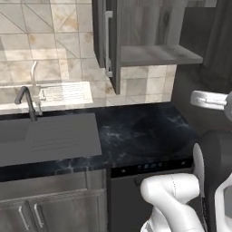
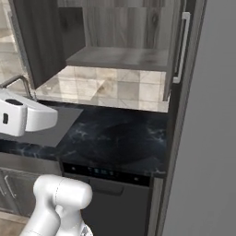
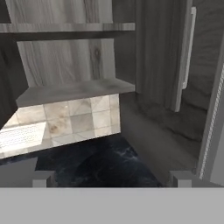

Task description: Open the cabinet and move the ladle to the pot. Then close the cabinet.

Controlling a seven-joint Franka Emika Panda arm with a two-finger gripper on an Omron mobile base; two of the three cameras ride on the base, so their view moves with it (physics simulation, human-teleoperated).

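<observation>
Jaws spread wide on my gripper, pinching nothing. Ahead, the cabinet hangs above the counter, both doors swung open. I judge the right door rigid but light on its hinges. Take hold at its bar handle: smooth metal, probably slippery.

Dim, flat rendered light; soft, slightly blurry frames; the tiled wall perhaps brightest.
</observation>
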